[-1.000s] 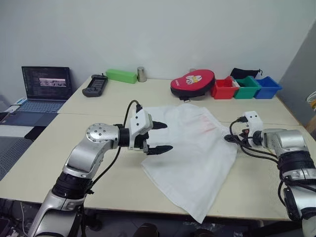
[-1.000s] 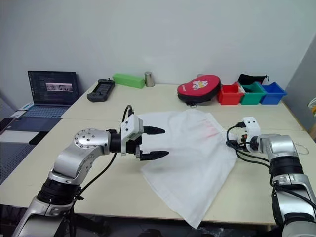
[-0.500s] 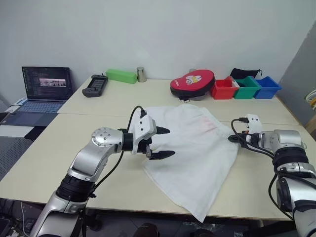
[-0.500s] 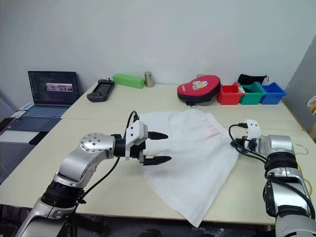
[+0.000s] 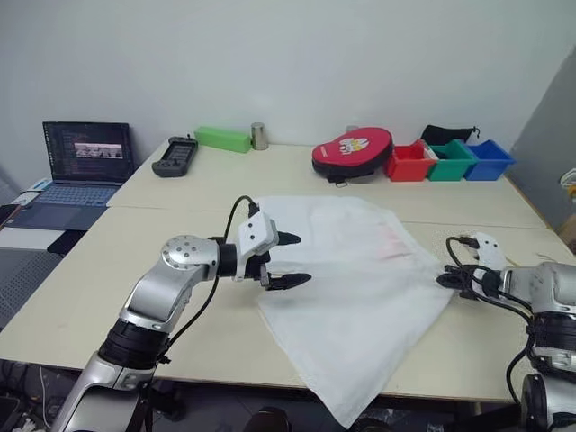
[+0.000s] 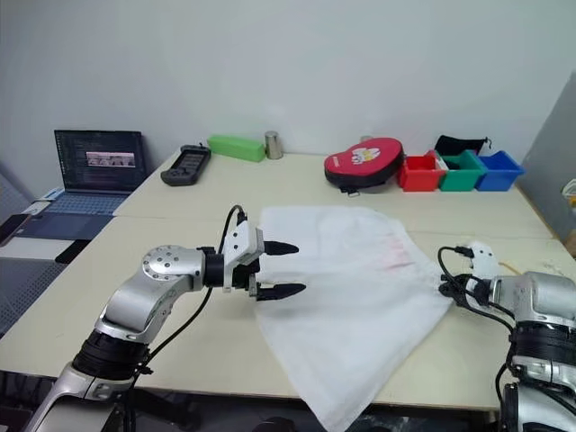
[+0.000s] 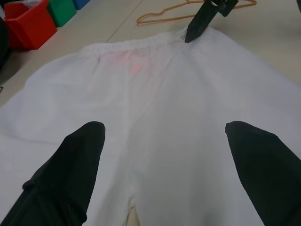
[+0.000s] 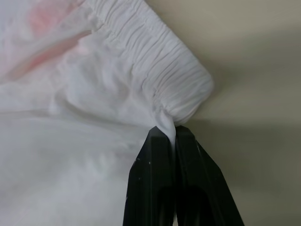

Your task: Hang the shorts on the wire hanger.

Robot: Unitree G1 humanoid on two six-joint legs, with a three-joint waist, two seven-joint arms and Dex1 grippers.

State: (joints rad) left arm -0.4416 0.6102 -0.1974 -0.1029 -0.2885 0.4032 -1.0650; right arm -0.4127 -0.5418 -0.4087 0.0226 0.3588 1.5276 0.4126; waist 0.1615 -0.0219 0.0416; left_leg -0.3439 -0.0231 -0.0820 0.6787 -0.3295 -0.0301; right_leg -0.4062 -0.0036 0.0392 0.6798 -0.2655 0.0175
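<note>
Pinched shut on a fold of fabric, the right gripper holds the large white thin-fabric shorts just under the corner of their gathered elastic waistband; the bite is small, only a thin tuck of cloth between the two black fingertips. A firmer hold would help, so any pull ought to be slow and kept low over the beige tabletop, lest the tuck slip out.

Over the opposite side of the garment the left gripper hangs with its fingers spread wide, holding nothing, the cloth lying just beneath them. It looks placed to take a second hold. A grip on the waistband rather than mid-leg would serve best, since two holds on the band would let the shorts be lifted and draped evenly.

Spread flat, the shorts reach from mid-table to the near edge, where one leg hangs over. The faint pink-red print sits near the band.

Beyond the waistband, in the left wrist view, lies the thin yellowish-gold wire hanger, flat on the table and apart from the cloth. The garment must be carried towards it, or it must be picked up.

Farther back stand red, green and blue plastic bins.
</note>
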